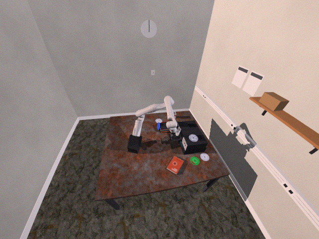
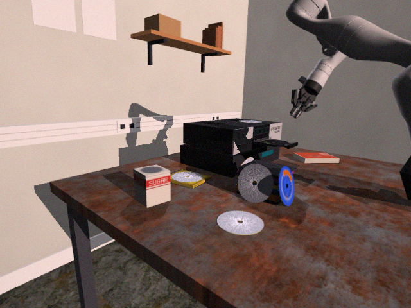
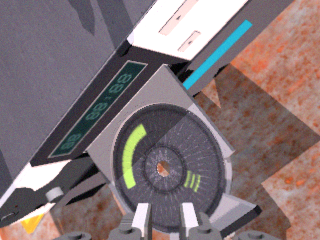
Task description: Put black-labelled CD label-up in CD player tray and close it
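The black-labelled CD (image 3: 205,150) with yellow-green marks lies label-up and looks flat in the round recess of the tray (image 3: 150,92) (image 2: 291,145). The tray stands out from the front of the black CD player (image 2: 209,134) (image 1: 202,139) (image 3: 60,65), which rests on another black unit. My gripper (image 2: 295,115) (image 3: 165,221) is a little open, with nothing between its fingertips. It is above the tray's outer end, clear of the disc. In the wrist view the fingertips overlap the CD's near edge and hide a little of it.
A silver disc (image 1: 192,138) (image 2: 250,121) lies on the player's top. A blue disc (image 2: 286,192) and a grey disc (image 2: 248,192) stand on edge below the tray side. A red book (image 1: 175,164) (image 2: 315,156), a green disc (image 1: 192,159) and a sugar box (image 2: 157,192) are on the table.
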`<state>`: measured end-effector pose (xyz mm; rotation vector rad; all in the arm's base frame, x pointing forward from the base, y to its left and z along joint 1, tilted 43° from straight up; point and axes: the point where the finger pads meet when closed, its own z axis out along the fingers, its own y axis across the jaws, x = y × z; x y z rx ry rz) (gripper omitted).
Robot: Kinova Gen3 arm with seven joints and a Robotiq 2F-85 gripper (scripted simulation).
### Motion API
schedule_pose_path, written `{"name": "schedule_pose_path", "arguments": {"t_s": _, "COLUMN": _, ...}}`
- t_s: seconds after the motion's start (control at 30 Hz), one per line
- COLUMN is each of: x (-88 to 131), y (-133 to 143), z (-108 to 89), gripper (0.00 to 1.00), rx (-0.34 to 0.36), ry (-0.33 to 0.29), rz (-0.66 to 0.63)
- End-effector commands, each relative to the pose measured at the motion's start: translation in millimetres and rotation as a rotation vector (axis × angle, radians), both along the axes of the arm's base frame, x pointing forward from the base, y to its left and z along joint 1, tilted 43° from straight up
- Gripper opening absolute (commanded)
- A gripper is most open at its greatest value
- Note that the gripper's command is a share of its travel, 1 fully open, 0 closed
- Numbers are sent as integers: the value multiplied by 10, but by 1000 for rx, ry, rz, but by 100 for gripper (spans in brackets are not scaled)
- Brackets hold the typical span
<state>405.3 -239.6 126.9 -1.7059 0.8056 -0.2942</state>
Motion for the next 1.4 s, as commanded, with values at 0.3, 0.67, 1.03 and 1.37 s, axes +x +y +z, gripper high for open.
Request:
{"name": "schedule_pose_path", "arguments": {"t_s": 0.3, "x": -4, "y": -56, "z": 48, "gripper": 24, "rx": -9, "ry": -8, "rz": -6}}
{"name": "schedule_pose_path", "arguments": {"t_s": 0.67, "x": -4, "y": -56, "z": 48, "gripper": 24, "rx": -9, "ry": -8, "rz": -6}}
{"name": "schedule_pose_path", "arguments": {"t_s": 1.03, "x": -4, "y": -56, "z": 48, "gripper": 24, "rx": -9, "ry": -8, "rz": -6}}
{"name": "schedule_pose_path", "arguments": {"t_s": 1.37, "x": -5, "y": -55, "z": 47, "gripper": 10, "rx": -10, "ry": -8, "rz": -6}}
